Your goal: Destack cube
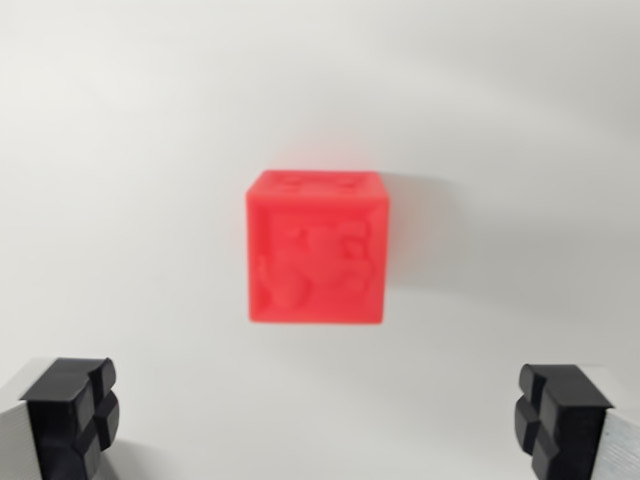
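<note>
Clearly the gripper (320,415) stands wide open and empty, its two black fingers (72,410) low at either side, while the red cube (316,247) sits centred ahead on the white surface (120,150).

A plain, matte white tabletop (140,170) fills the whole wrist view, smooth and unmarked. Its surface is evenly lit, a little brighter toward the middle and greyer toward the upper corners. A faint soft shadow lies on it right of centre.
</note>
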You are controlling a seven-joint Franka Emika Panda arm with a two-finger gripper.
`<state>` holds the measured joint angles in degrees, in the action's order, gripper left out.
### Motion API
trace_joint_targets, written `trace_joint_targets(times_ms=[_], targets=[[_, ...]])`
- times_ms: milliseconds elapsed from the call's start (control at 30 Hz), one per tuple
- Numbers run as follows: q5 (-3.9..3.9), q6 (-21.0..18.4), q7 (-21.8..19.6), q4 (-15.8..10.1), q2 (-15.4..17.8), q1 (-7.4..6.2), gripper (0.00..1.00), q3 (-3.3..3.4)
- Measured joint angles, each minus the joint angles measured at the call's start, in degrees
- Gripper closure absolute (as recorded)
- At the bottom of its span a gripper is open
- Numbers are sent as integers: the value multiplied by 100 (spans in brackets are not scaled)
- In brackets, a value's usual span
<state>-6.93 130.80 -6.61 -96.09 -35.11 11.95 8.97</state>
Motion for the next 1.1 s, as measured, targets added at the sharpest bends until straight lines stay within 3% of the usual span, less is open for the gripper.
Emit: trace_joint_targets(times_ms=[400, 1100], targets=[[76, -544, -45, 110, 438, -36, 0, 58], [183, -1465, -116, 565, 915, -46, 0, 97]])
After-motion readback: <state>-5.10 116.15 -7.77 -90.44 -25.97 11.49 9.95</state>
